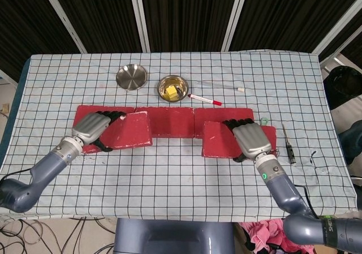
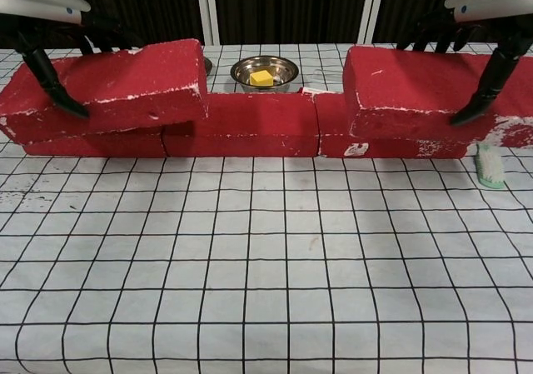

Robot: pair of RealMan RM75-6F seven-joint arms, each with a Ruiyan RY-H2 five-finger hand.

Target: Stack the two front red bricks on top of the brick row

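checkered tablecloth (image 1: 169,169); steel bowl (image 1: 172,87) holds a yellow block (image 1: 171,90); left hand (image 1: 91,128) and right hand (image 1: 251,140) each clasp a red brick (image 2: 108,82).

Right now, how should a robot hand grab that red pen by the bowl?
Pinch the red pen across its thin middle, coming straight down from above. It lies flat on the cloth, slanted, just right of the steel bowl, with free space along both long sides.
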